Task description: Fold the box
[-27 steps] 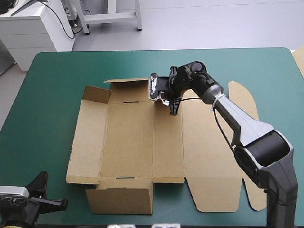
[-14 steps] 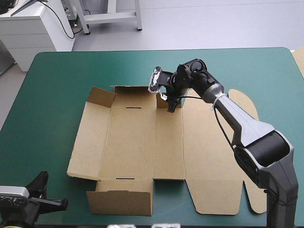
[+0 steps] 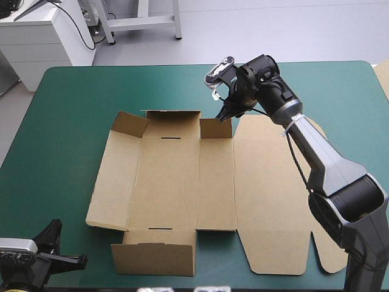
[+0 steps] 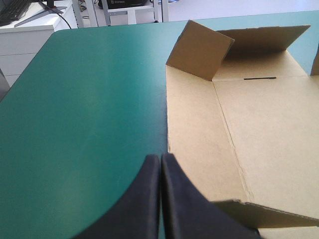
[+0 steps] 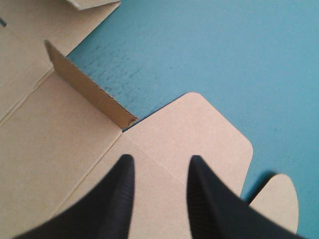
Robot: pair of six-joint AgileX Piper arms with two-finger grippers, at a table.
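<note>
Brown board, the box (image 3: pixel 182 182), lies opened out on the middle of the teal-green table (image 3: pixel 73 97). Its far wall (image 3: pixel 172 123) and near wall (image 3: pixel 155 258) stand up, while the wide lid panel (image 3: pixel 267 194) on the box's right lies flat. The right gripper (image 5: pixel 159 162) hangs just over the box's far edge, where a short raised flap (image 5: pixel 89 87) meets the lid. Its fingers are parted and grip nothing, drawing away after folding that flap up. The left gripper (image 4: pixel 160 157) sits off the box's near left corner, fingers pressed together and empty, seemingly kept clear of the work.
</note>
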